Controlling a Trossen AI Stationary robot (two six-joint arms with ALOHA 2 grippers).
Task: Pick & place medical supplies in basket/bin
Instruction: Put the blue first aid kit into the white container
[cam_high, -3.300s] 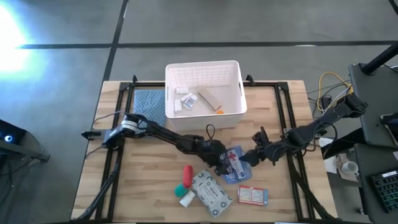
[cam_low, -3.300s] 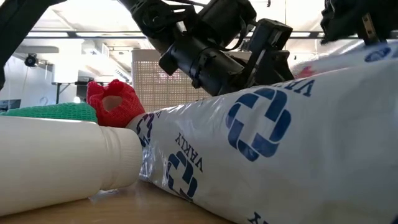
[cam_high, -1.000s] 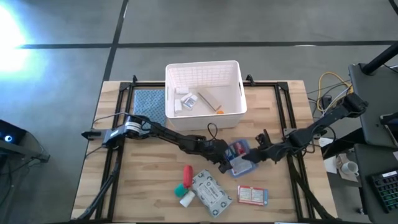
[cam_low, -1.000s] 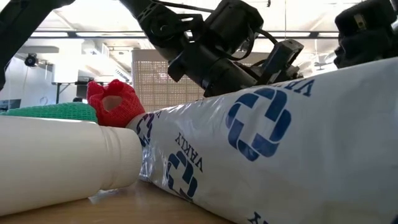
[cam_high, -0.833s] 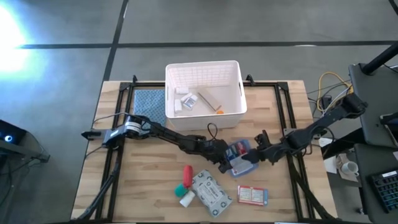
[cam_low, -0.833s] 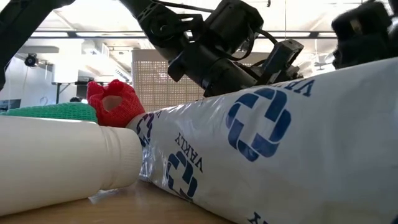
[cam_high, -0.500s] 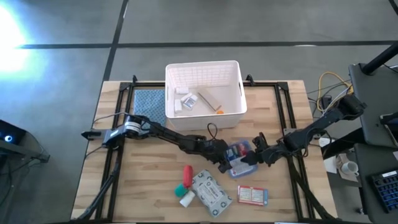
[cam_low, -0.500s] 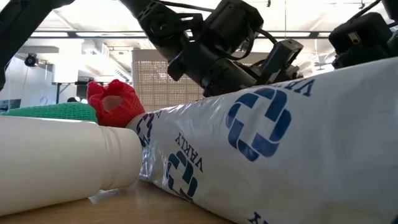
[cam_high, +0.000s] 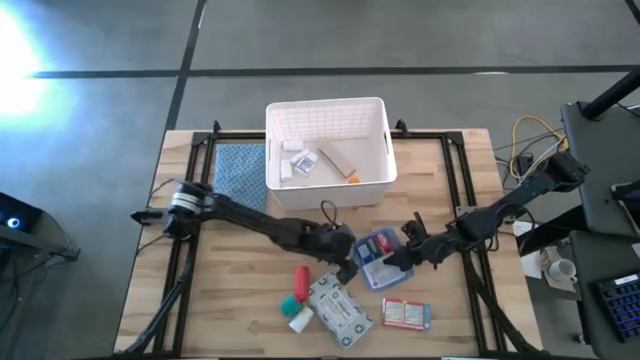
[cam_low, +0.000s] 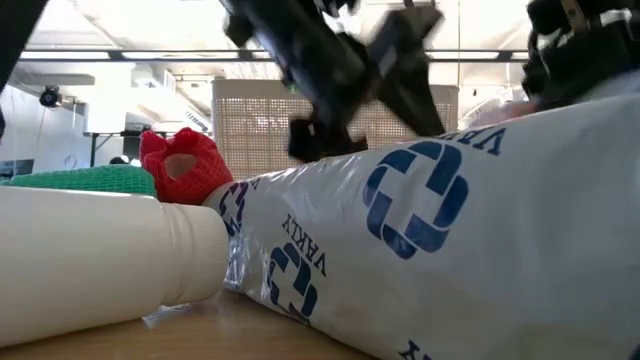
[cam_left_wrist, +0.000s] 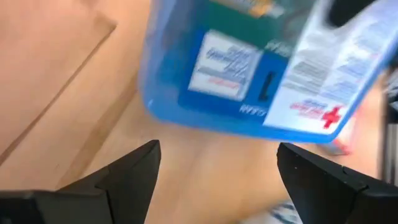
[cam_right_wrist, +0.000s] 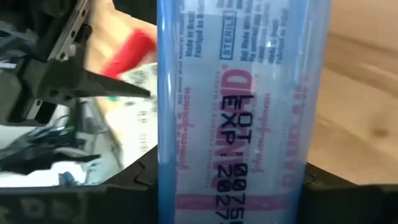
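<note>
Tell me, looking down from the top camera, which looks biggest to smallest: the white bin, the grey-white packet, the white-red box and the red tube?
1. White bin
2. Grey-white packet
3. White-red box, only a bit smaller
4. Red tube

Even daylight over table (cam_high: 240, 280) | glare on floor beyond its far-left corner | ceiling lights bright behind basket (cam_low: 250, 120) | blue pouch (cam_left_wrist: 249, 74) motion-blurred in left wrist view

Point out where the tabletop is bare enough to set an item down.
Bare wood lies right of the white bin and near the left edge below the blue cloth. Crowded: front centre, around the blue pouch, grey-white packet and white-red box.
</note>
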